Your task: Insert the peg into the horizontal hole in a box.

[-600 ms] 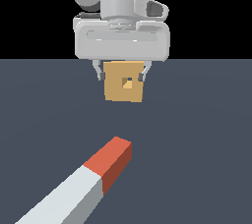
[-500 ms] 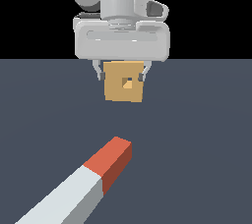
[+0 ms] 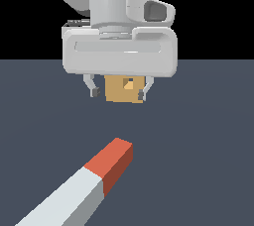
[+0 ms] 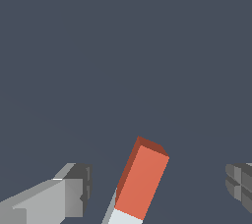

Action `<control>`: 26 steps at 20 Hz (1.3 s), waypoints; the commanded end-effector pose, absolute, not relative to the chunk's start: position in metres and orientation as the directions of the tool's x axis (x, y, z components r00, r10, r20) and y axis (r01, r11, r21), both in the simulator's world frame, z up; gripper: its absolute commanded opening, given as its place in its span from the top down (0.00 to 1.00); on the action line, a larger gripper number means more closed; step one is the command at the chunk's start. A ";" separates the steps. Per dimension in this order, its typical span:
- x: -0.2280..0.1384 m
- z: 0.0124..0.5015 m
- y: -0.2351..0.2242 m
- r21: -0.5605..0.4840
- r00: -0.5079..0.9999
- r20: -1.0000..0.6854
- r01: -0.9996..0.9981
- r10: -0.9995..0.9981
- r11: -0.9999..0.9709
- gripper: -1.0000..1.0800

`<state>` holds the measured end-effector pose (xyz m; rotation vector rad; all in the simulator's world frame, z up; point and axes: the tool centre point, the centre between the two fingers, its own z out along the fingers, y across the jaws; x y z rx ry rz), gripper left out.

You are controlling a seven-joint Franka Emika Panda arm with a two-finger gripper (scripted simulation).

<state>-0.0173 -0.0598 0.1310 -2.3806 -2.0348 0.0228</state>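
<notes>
The peg lies flat on the dark floor in the foreground, grey-white with its red-orange end pointing toward the box. The tan box stands behind my hand, which covers its top. Its small square hole shows just under the hand. My gripper hangs open and empty above the floor, between the box and the peg's red end. In the wrist view the red end lies below and between my two spread fingers, apart from both.
A bare dark grey-blue floor lies all around, with a black background above it. No other objects are in view.
My gripper has come lower and nearer the exterior camera, and now covers the box's top. The peg and box have not moved.
</notes>
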 end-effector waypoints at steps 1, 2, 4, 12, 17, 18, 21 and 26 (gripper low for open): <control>-0.025 0.118 -0.092 -0.013 0.238 -0.006 0.971 0.971 -0.238 0.04; -0.030 0.112 -0.107 -0.012 0.275 -0.006 0.961 0.961 -0.275 0.04; -0.040 0.101 -0.135 -0.008 0.347 -0.006 0.938 0.938 -0.347 0.04; -0.073 0.073 -0.194 0.000 0.505 -0.002 0.863 0.863 -0.505 0.04; -0.076 0.071 -0.199 -0.001 0.517 -0.002 0.856 0.856 -0.517 0.04; -0.076 0.070 -0.199 -0.001 0.517 -0.002 0.856 0.856 -0.517 0.04; -0.076 0.065 -0.199 -0.001 0.517 -0.002 0.856 0.856 -0.517 0.04; -0.078 0.044 -0.199 -0.001 0.519 -0.001 0.855 0.855 -0.519 0.04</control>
